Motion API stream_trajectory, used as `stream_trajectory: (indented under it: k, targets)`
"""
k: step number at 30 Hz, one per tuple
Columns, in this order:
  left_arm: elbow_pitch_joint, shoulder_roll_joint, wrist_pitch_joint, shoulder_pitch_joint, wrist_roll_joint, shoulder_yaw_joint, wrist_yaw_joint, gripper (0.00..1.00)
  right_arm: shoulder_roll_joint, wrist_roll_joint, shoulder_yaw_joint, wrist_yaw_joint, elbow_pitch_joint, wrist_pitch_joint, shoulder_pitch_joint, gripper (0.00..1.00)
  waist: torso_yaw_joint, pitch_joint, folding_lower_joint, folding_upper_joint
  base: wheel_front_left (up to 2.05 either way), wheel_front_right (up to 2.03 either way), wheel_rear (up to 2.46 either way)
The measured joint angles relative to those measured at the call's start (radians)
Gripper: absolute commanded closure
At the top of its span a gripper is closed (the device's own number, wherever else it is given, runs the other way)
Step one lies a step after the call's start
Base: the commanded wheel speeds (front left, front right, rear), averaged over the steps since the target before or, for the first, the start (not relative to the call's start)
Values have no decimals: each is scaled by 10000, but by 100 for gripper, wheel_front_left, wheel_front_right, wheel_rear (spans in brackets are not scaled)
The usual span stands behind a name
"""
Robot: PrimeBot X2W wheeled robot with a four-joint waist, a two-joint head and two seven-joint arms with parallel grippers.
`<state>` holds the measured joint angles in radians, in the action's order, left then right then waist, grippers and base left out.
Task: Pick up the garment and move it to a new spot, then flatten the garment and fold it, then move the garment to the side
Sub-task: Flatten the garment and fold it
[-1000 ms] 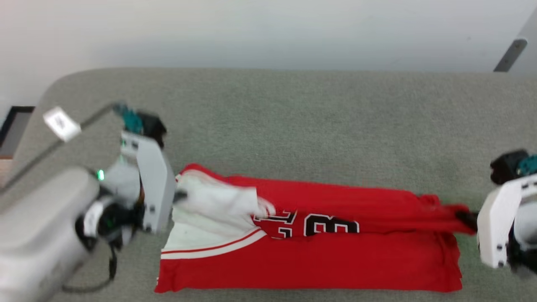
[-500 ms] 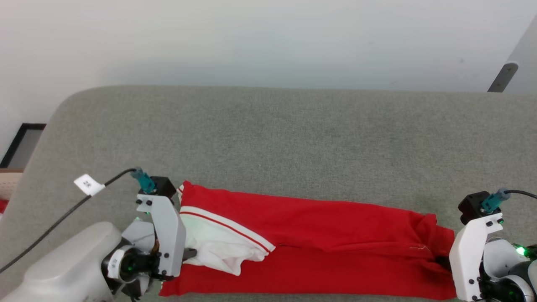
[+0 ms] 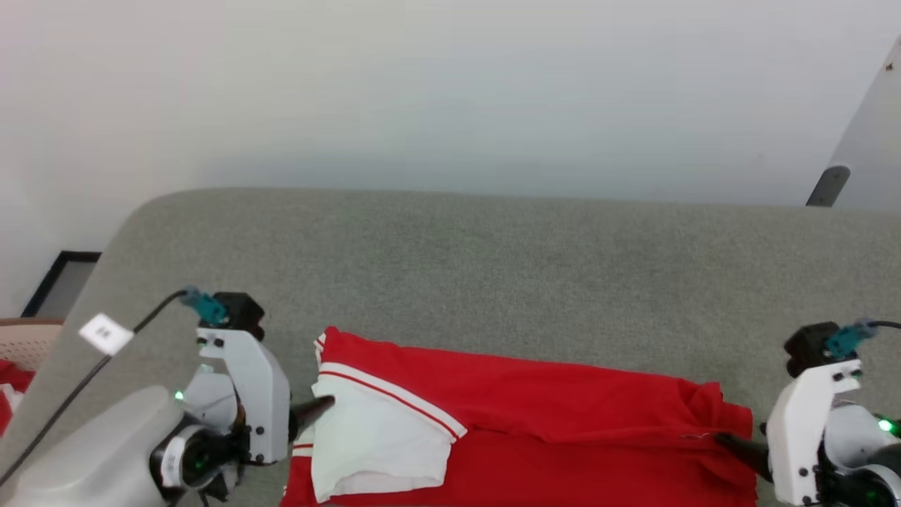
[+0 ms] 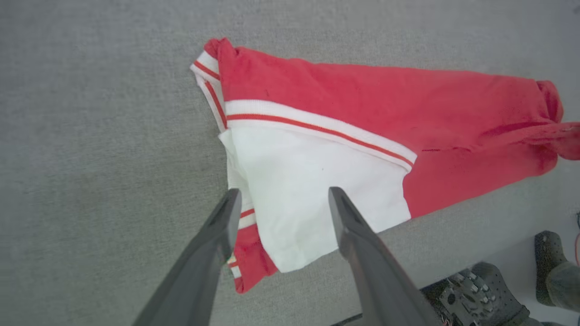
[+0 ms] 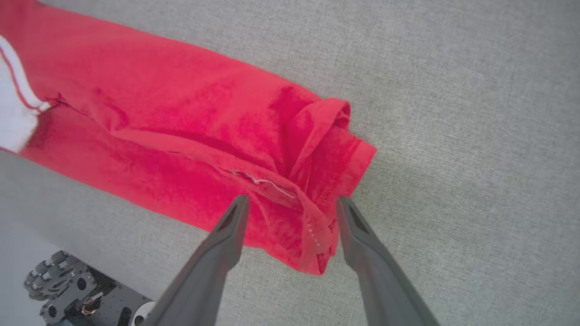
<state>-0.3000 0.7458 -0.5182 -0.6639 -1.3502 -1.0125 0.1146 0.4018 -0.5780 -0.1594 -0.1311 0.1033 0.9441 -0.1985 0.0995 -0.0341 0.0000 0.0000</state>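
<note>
The garment [image 3: 549, 415] lies on the grey counter [image 3: 493, 267] at the 6 o'clock edge of the head view. It is folded into a long red band that runs from 9 o'clock to 3 o'clock. Its white sleeve [image 3: 380, 436] is turned over on top of the red cloth at the 9 o'clock end, edged by the stripe trim [image 3: 394, 398]. The bunched hem [image 5: 335, 136] makes up the 3 o'clock end.

The left gripper [image 4: 284, 194] sits at 8 o'clock in the head view, just beside the sleeve. In the left wrist view its two dark fingers stand well apart, their tips in front of the white sleeve and its red-and-white edge, and no cloth is pinched between them.

The right gripper [image 5: 293, 200] sits at 4 o'clock in the head view, at the hem end. In the right wrist view its fingers are likewise spread, one on either side of the rumpled hem corner, and the fabric lies loose on the counter between them. Whether the fingertips touch the cloth cannot be told.

Beyond the counter, toward 12 o'clock, rises a pale wall [image 3: 422, 91].
</note>
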Motion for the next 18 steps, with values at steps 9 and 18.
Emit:
stream_trajectory:
  k: [9,18]
  targets:
    - [1375,531,4266,1497,656,1174,104,0,-541,355,1597,0,86,493,361,0,322,-377,0,0,0,0,0]
    - [2412,865,7595,3293,1381,2265,884,0,-702,1212,2769,0,660,1264,454,0,896,-471,-1,0,0,0,0]
